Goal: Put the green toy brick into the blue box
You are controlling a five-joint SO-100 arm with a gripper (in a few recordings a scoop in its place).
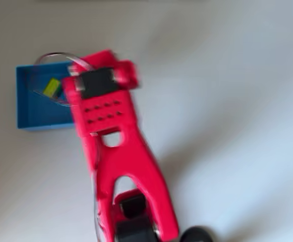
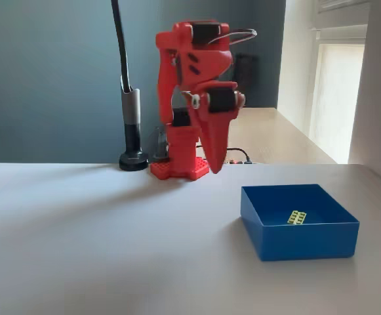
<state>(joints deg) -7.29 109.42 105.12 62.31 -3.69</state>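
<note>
In the overhead view, the small lime-green plastic toy brick [image 1: 51, 87] lies inside the square, shallow, bright blue box with thin walls [image 1: 26, 112], in the upper part of it as the picture shows, apart from the walls. The picture is blurred. The red plastic robot arm [image 1: 117, 151] reaches from the bottom edge up to the right side of the box and covers that side. I judge the brick to be light, hard and stiff, with smooth sides that may slip a little; the best hold would be across its two long flat sides, not on the studs. The pale tabletop [image 1: 237, 101] is bare to the right and below the box, so there is much open room there.

In the fixed view, the brick [image 2: 297, 217] rests flat on the blue bottom, studs up, near the middle and a little towards the right wall. The box [image 2: 272, 236] stands on the tabletop [image 2: 98, 249] well away from its near edge. The red jaws [image 2: 216, 164] hang high above the tabletop, left of and behind the box, pointing down; they look pressed together and hold nothing. A black lamp stand [image 2: 132, 131] stands to the left of the arm base. The task looks finished to me.
</note>
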